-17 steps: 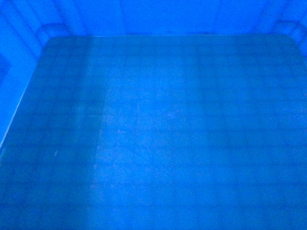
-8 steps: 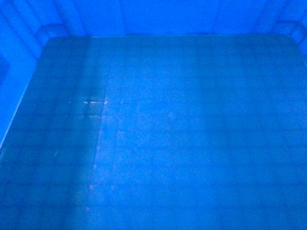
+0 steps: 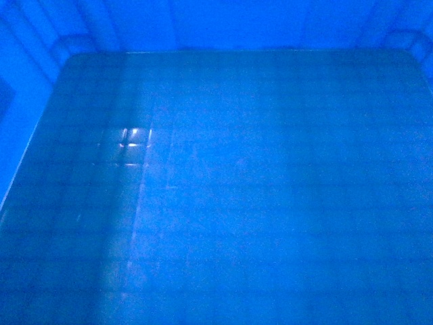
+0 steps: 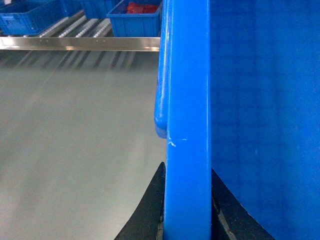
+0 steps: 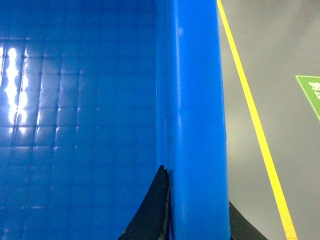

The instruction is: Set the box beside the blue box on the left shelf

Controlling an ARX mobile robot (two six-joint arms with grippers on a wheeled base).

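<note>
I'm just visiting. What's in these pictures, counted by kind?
Large blue crate: 1
Grippers clamped on its rim: 2, left gripper and right gripper
Smaller blue bins on the roller shelf: 2 clear
Yellow floor line: 1
Green floor marking: 1
Total: 7

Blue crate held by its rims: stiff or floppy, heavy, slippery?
The crate is probably stiff: thick rim, straight between both tools. Likely light for its size, since the floor shows bare. Glossy plastic may slip; the left tool and right tool pinch only smooth rim.
</note>
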